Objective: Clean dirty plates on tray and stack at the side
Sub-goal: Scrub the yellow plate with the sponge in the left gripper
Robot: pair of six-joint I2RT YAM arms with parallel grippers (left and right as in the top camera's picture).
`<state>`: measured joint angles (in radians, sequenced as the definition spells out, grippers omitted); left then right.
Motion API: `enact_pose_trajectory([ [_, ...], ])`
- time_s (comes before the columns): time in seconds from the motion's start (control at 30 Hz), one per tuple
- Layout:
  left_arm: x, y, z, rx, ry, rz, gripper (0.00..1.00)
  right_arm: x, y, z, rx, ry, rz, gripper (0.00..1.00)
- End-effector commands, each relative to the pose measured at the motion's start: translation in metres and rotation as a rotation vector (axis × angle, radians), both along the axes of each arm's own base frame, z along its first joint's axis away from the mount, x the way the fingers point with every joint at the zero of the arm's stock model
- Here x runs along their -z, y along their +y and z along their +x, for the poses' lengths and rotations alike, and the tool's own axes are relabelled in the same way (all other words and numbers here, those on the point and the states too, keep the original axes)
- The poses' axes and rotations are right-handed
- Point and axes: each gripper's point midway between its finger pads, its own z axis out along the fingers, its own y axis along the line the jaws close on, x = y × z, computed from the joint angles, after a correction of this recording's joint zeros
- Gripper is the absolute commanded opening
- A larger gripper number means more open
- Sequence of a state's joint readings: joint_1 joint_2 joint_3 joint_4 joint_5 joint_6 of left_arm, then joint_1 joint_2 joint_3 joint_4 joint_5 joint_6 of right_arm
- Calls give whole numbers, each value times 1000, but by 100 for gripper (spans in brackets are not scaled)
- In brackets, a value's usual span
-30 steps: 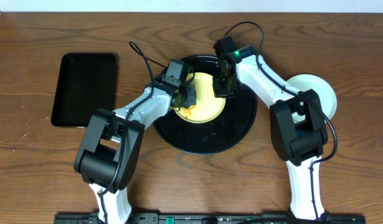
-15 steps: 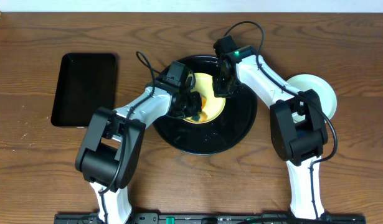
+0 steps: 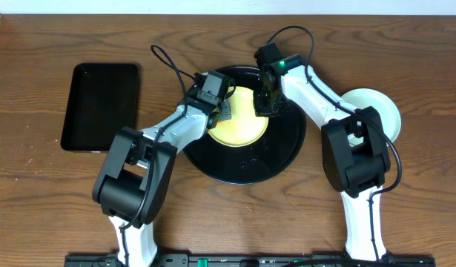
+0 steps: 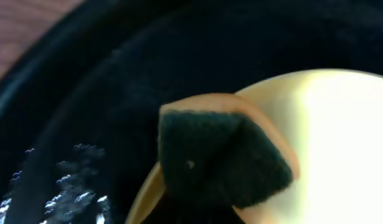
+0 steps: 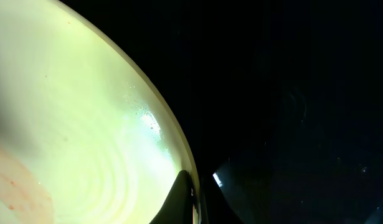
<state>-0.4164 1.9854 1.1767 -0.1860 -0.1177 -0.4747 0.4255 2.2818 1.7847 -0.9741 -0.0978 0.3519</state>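
Observation:
A pale yellow plate lies in the round black tray. My right gripper is shut on the plate's right rim; in the right wrist view its fingers pinch the rim of the plate, which has a faint orange smear at the lower left. My left gripper is at the plate's left edge, shut on a sponge with a dark green face and orange body, pressed on the plate. A stack of mint-blue plates sits on the table at the right.
A smaller rectangular black tray lies at the left of the wooden table. Water drops glisten on the round tray's floor.
My left gripper has moved the sponge from the plate's lower left toward its middle and back up to the left edge. A faint orange smear still shows on the plate. The right gripper has held still.

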Motion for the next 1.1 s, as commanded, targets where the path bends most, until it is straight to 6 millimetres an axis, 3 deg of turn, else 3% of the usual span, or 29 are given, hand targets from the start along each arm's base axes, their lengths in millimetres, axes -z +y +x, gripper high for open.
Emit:
enact_pose_trajectory([
  [0.0, 29, 24, -28, -24, 129, 94, 8, 25, -2, -19, -18, 79, -24, 1],
  [0.13, 39, -12, -73, 83, 349, -121, 7, 25, -2, -19, -19, 79, -24, 1],
  [0.23, 30, -52, -96, 173, 458, -351, 8, 25, -2, -19, -22, 77, -23, 1],
  [0.3, 21, -70, -96, 220, 461, -453, 8, 25, -2, -19, -22, 77, -23, 1],
  [0.4, 14, -78, -78, 250, 376, -485, 8, 25, -2, -18, -22, 76, -23, 1],
  [0.53, 13, -67, -41, 212, 207, -386, 8, 25, -2, -19, -22, 77, -23, 1],
  [0.67, 16, -23, -8, 73, 59, -146, 8, 25, -2, -19, -25, 77, -23, 1],
  [0.77, 14, 11, 3, -28, -10, 27, 8, 25, -2, -19, -25, 78, -24, 1],
  [0.83, 13, 26, 4, -66, -23, 103, 8, 25, -2, -19, -25, 78, -23, 1],
  [0.93, 19, 30, -9, -60, 35, 123, 8, 25, -2, -19, -26, 77, -23, 1],
  [1.07, 36, -2, -51, 50, 248, -58, 13, 25, -1, -19, -28, 77, -23, 1],
])
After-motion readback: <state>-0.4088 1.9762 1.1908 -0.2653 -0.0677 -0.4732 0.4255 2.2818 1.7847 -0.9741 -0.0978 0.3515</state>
